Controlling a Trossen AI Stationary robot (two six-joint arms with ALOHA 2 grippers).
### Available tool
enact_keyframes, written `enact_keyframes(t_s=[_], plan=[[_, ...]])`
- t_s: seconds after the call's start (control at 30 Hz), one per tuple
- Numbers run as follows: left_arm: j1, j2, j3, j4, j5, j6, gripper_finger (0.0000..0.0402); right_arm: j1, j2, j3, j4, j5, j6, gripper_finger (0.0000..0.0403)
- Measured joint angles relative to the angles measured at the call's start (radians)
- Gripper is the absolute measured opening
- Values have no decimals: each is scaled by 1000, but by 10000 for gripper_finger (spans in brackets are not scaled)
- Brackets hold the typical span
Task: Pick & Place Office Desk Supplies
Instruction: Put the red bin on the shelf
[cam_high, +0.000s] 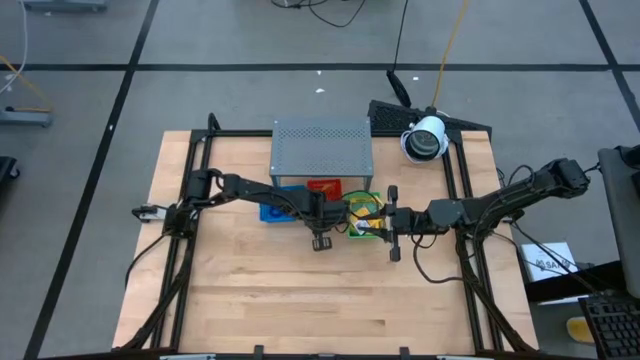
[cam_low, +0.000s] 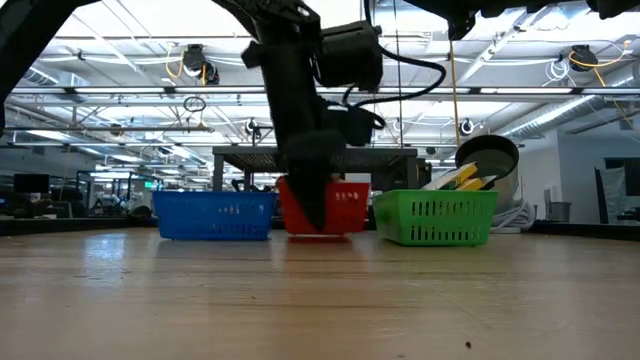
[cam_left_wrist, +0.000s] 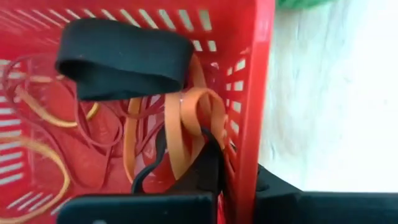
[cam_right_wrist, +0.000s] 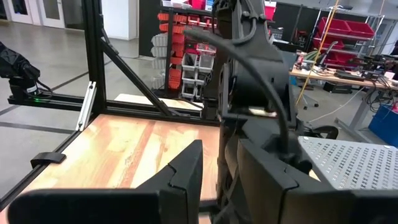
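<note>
Astride the red tray's wall with the left gripper (cam_left_wrist: 205, 171), fingers pinched together on the wall itself, beside a flat orange rubber band (cam_left_wrist: 186, 124) that loops up against the tray's slotted wall. Just beside that, a wide black band (cam_left_wrist: 124, 56) arching over the heap, plus thinner red and yellow bands (cam_left_wrist: 37, 130) spread loose across the tray floor. From overhead, left gripper (cam_high: 322, 212) planted at the front of the red tray (cam_high: 325, 186), blue tray (cam_high: 272, 211) on one side, green tray (cam_high: 362, 205) on the other, all three in front of the grey perforated shelf (cam_high: 321, 148). Right gripper (cam_high: 380, 224) held level at the green tray's edge, near the left one; fingers part-way apart (whether anything sits between them, cannot tell). Yellow packets (cam_low: 462, 179) poking above the rim of the green tray (cam_low: 435, 220) at table height, with the left arm (cam_low: 300, 120) dropping to the red tray (cam_low: 345, 210) behind.
</note>
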Motion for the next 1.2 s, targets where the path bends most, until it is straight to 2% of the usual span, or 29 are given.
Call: enact_keyframes(t_s=[0.3, 0.53, 0.73, 1.2], plan=[[-4, -101, 70, -240, -8, -52, 7, 0, 0, 0, 6, -2, -3, 91], [-21, -199, 114, -292, -42, -48, 6, 0, 0, 0, 5, -2, -3, 91], [-35, -250, 165, -337, -125, -2, 5, 0, 0, 0, -6, -2, -7, 91], [-70, -250, 191, -354, -117, -2, 5, 0, 0, 0, -8, -3, -8, 91]])
